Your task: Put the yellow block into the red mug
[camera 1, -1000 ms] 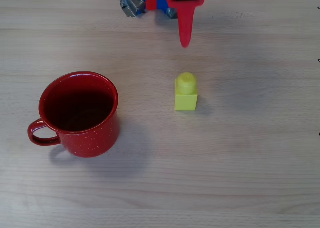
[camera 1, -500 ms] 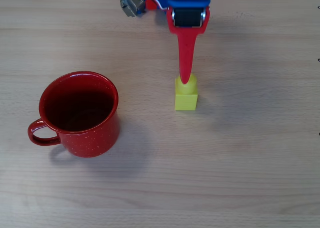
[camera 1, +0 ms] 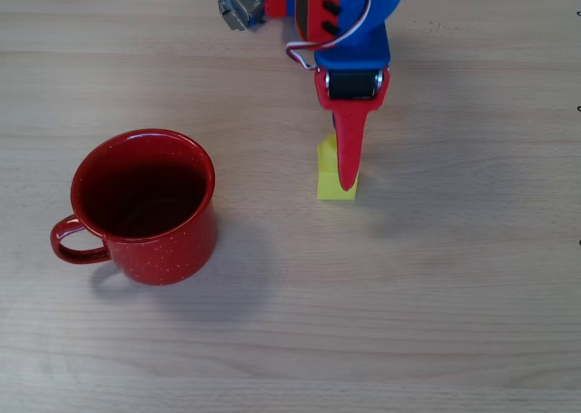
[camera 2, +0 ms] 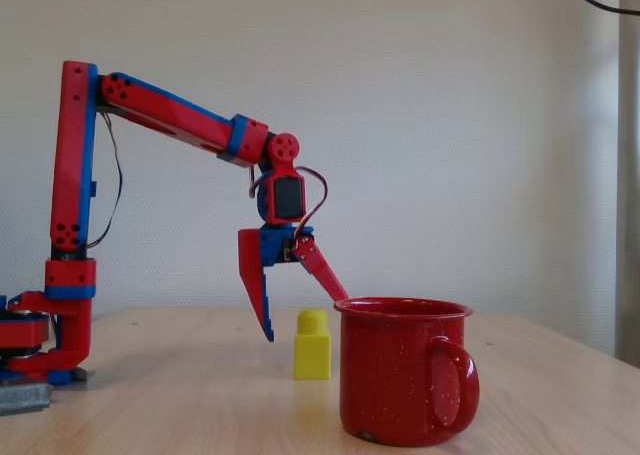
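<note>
The pincer [camera 2: 305, 320] hung spread wide astride the yellow block [camera 2: 312, 345], unclosed; the red mug [camera 1: 145, 206] stood apart at nine o'clock on open counter [camera 1: 454, 295].

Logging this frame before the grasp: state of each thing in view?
yellow block: upright on the table, stud up, not gripped, outside the mug.
red mug: upright, nothing inside, handle to the left in the overhead view, apart from the block.
gripper: open, jaws spread, lowered over the block; in the fixed view one finger points down beside it, clear of the table.
table: bare wood around both things.
</note>
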Action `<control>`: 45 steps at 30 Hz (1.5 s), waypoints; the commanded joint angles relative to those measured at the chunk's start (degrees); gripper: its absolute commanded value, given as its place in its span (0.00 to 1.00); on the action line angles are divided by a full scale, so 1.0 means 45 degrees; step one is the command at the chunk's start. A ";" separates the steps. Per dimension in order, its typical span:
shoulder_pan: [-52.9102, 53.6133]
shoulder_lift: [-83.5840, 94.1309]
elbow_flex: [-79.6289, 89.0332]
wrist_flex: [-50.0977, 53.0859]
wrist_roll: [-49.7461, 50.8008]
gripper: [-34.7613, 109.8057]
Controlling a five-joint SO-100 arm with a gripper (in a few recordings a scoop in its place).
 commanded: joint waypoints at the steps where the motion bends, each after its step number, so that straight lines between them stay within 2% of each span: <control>1: -0.0098 0.0215 -0.0313 -0.0234 -0.0078 0.52; 17: 0.0684 -0.0977 -0.0449 -0.0840 -0.0566 0.51; 25: 0.0781 -0.1133 -0.0566 -0.1094 -0.0527 0.38; 28: 0.0781 -0.1113 -0.0645 -0.1094 -0.0410 0.25; 35: 0.0801 -0.0918 -0.1016 -0.0781 -0.0176 0.24; 45: 0.1113 0.0449 -0.4199 0.2832 0.0059 0.24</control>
